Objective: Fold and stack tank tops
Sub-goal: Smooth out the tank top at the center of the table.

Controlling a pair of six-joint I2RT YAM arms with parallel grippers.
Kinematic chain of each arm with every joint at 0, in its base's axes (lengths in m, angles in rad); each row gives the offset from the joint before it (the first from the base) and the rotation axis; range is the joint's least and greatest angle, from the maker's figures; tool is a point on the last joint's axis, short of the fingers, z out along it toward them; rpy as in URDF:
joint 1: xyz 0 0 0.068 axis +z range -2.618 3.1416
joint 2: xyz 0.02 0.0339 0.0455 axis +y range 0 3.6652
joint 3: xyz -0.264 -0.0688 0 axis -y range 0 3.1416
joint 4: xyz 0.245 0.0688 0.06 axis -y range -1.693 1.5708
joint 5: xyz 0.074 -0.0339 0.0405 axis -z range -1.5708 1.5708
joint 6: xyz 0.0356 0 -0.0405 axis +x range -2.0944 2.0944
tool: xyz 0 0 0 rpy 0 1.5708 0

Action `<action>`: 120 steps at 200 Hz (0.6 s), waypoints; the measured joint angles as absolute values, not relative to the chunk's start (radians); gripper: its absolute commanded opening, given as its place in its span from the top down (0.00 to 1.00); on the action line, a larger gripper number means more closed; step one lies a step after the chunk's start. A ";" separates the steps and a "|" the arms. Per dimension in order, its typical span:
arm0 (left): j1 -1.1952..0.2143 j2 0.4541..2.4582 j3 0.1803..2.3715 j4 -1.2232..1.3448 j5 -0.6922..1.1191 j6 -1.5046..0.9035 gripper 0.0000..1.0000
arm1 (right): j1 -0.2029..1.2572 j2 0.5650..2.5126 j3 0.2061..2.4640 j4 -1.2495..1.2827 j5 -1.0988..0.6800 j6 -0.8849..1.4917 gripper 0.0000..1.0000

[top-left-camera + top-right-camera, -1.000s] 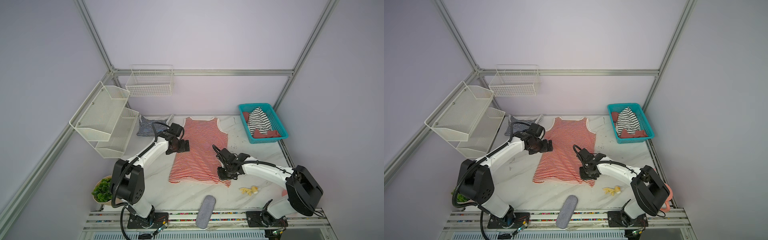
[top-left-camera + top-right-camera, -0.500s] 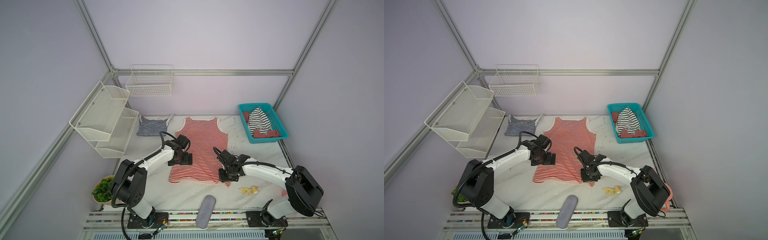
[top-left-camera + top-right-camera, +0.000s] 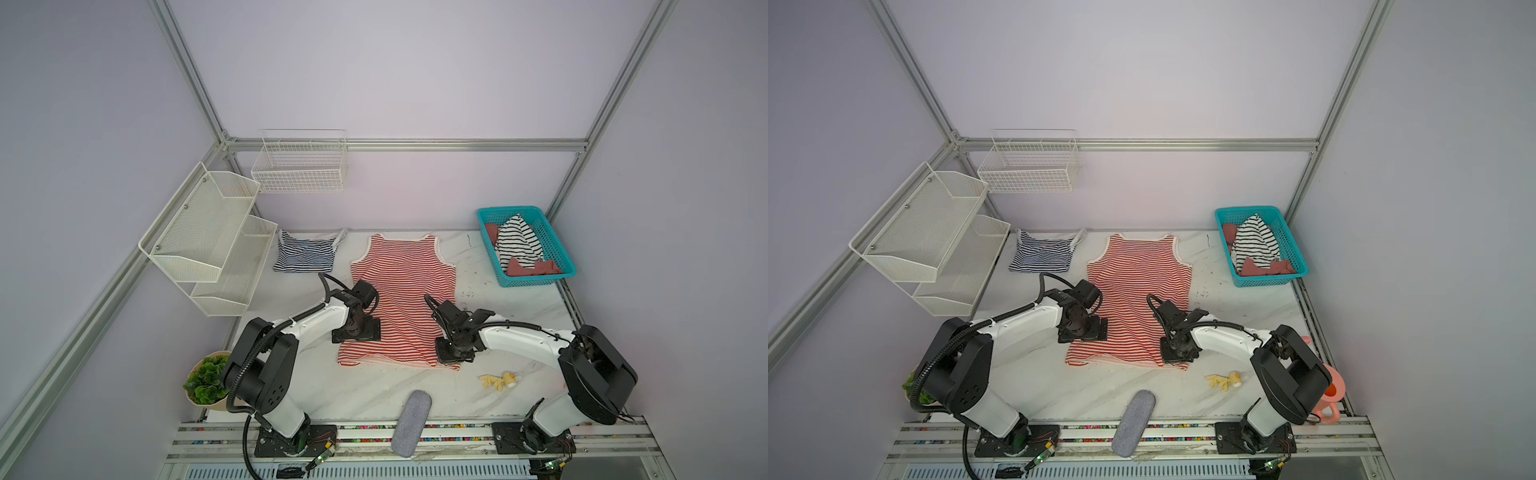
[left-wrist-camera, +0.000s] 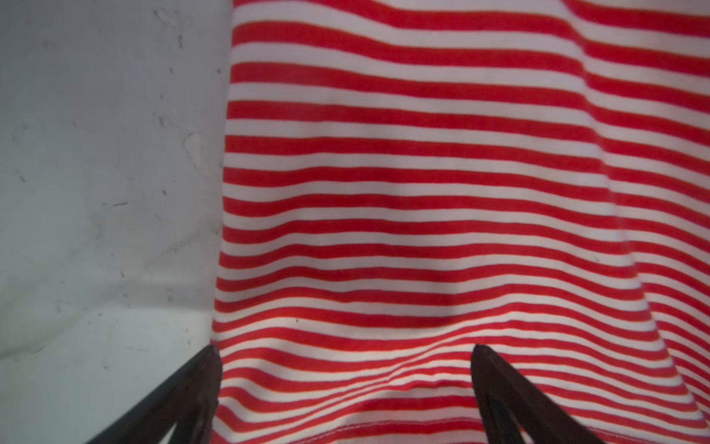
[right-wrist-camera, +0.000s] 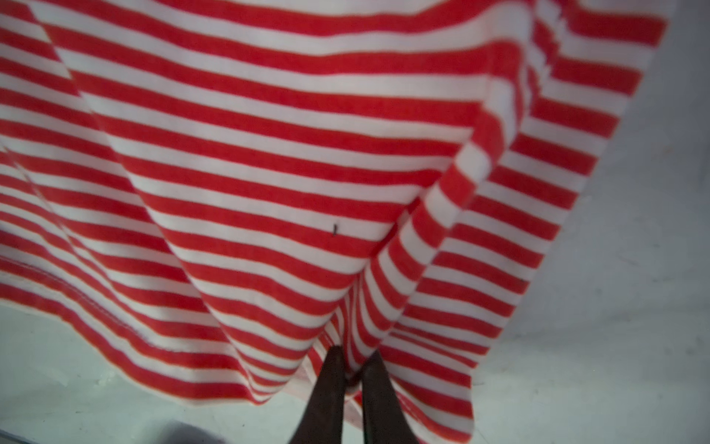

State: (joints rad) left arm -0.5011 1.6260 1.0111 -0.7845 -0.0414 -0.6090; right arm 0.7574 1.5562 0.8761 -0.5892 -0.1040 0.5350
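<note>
A red-and-white tank top [image 3: 401,291] [image 3: 1138,291] lies spread flat mid-table, neck toward the back wall. My left gripper [image 3: 356,332] [image 4: 345,357] is open over its left hem corner, with one fingertip [image 4: 207,369] at the side edge and the other on the stripes. At the right hem corner my right gripper [image 3: 453,353] [image 5: 353,359] is shut on a pinched ridge of the striped cloth. A navy-and-white tank top [image 3: 305,255] [image 3: 1042,255] lies folded at the back left.
A teal basket [image 3: 540,280] at the back right holds a black-and-white striped cloth and a reddish one. At the front edge lies a grey felt case [image 3: 411,424], with a yellow toy [image 3: 498,380] to its right. White mesh shelves [image 3: 208,232] and a plant [image 3: 205,380] stand on the left.
My left arm has come forward along the red top's left side to the hem corner, still open. My right gripper has shut on the cloth at the right hem corner.
</note>
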 measured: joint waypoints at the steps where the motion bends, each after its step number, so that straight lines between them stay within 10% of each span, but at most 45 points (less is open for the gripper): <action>1: -0.501 1.627 1.010 -0.784 -0.042 -0.609 0.00 | 0.757 1.556 0.876 -0.589 -0.104 0.537 0.92; 120: -0.513 1.650 0.948 -0.737 -0.084 -0.651 0.00 | 0.753 1.417 0.874 -0.686 -0.074 0.575 1.00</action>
